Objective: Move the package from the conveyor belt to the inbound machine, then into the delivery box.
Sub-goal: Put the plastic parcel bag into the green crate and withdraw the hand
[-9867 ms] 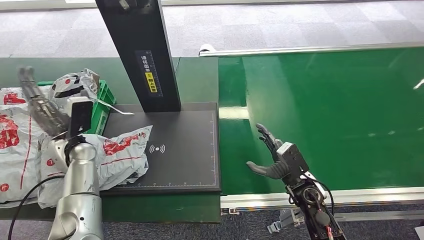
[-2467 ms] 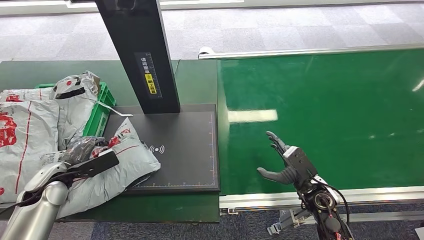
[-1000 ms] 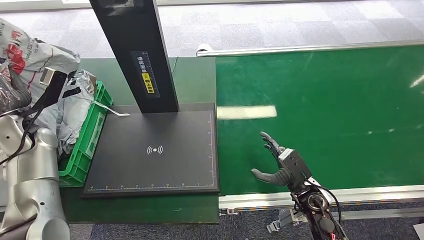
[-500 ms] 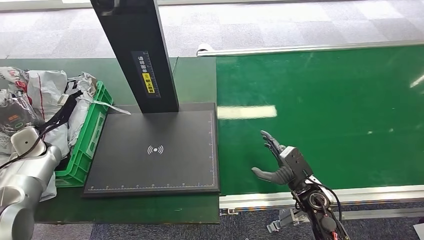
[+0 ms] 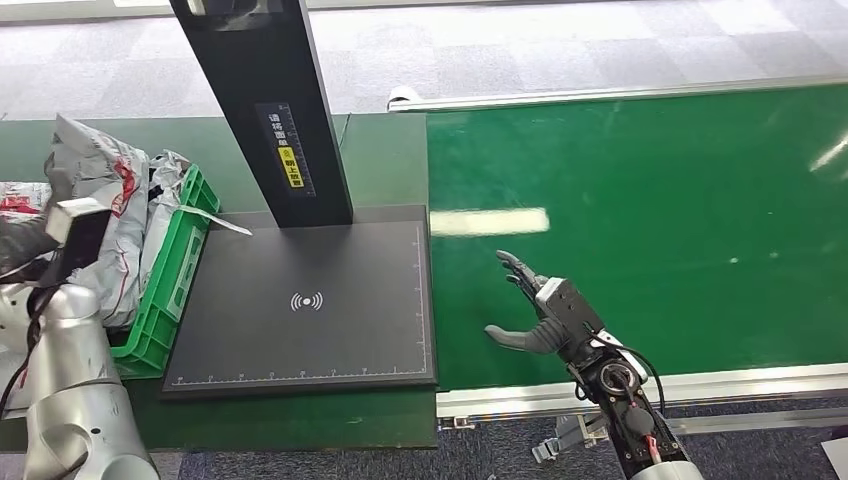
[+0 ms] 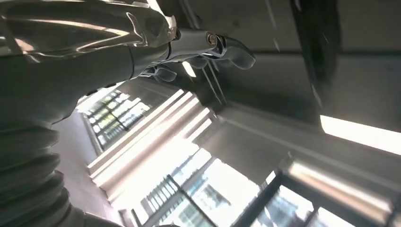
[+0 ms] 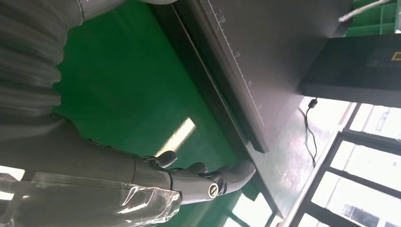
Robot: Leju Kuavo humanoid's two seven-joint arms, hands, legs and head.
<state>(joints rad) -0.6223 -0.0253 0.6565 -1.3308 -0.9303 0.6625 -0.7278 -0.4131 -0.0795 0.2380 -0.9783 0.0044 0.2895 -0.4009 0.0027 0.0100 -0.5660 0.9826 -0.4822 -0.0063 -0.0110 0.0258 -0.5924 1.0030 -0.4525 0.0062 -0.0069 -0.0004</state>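
Observation:
The grey-white package (image 5: 95, 185) with red print lies crumpled on other mailers in the green delivery box (image 5: 180, 270), left of the black inbound machine pad (image 5: 310, 300). My left hand (image 5: 18, 245) shows dark at the picture's left edge, beside the box. In the left wrist view its fingers (image 6: 208, 42) stretch out toward the ceiling with nothing in them. My right hand (image 5: 530, 312) hovers low over the green conveyor belt (image 5: 650, 220), just right of the pad, fingers spread and holding nothing. In the right wrist view the right hand (image 7: 189, 177) hangs above the belt (image 7: 132, 85) next to the pad's edge (image 7: 246, 109).
The machine's black post (image 5: 270, 110) rises from the back of the pad. More grey mailers (image 5: 15, 195) pile up at the far left. A silver rail (image 5: 700, 380) borders the belt's near side. Grey carpet floor (image 5: 500, 50) lies beyond.
My left arm has risen a little and the package now lies in the green box, out of the hand. My right hand has drifted slightly toward the pad.

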